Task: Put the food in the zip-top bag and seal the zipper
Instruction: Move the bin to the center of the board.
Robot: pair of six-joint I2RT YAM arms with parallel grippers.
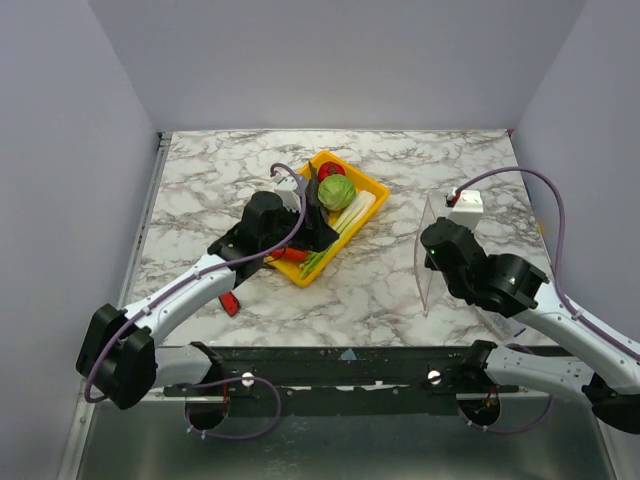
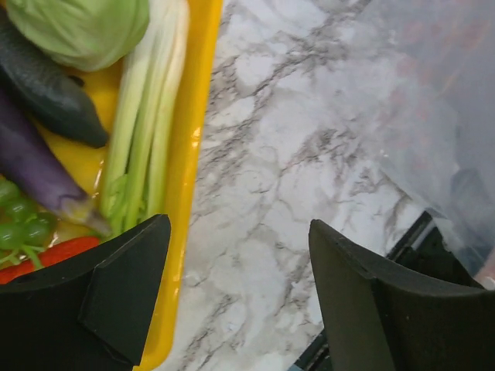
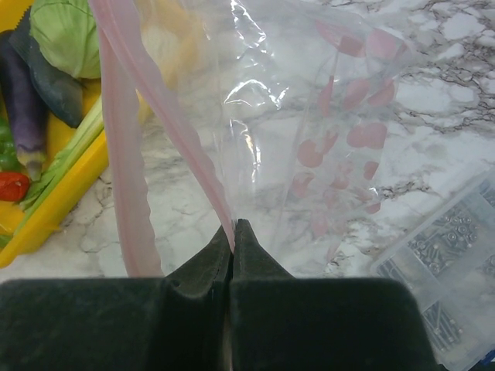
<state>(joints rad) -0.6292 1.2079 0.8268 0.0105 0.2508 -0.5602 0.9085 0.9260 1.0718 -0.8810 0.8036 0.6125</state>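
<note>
Checking the overhead view first, I found the yellow tray (image 1: 372,185) set at an angle near the middle of the marble surface (image 1: 220,180). All the food I could see lay inside it.

1. Tray contents: the red tomato (image 1: 330,169) sat at the far end, with the green cabbage (image 1: 336,191) just near of it. The pale leek (image 1: 355,210) lay along the right rim. In the left wrist view, a dark cucumber (image 2: 46,93) and a purple eggplant (image 2: 31,158) lay left of the leek. Green grapes (image 2: 19,228) and a red chili (image 2: 46,259) were at the near end.

2. Left gripper (image 2: 240,301): it was over the near part of the tray with its fingers spread wide. One finger was above the food and the other above bare surface, with the tray's right rim showing between them. I could not tell whether either finger touched anything.

3. Right gripper (image 3: 233,247): its fingers were pressed together, pinching the zip-top bag (image 1: 427,255) at its mouth edge. The pink zipper (image 3: 124,170) ran straight into the closed fingers. The bag stood upright on the right side of the surface, well apart from the tray, and its clear wall carried pink printed shapes.

4. Other items: a red-handled tool (image 1: 230,303) lay on the surface near and left of the tray. A white camera housing sat on the right gripper. A clear packet (image 3: 448,255) of small hardware lay beside the bag on the right.
</note>
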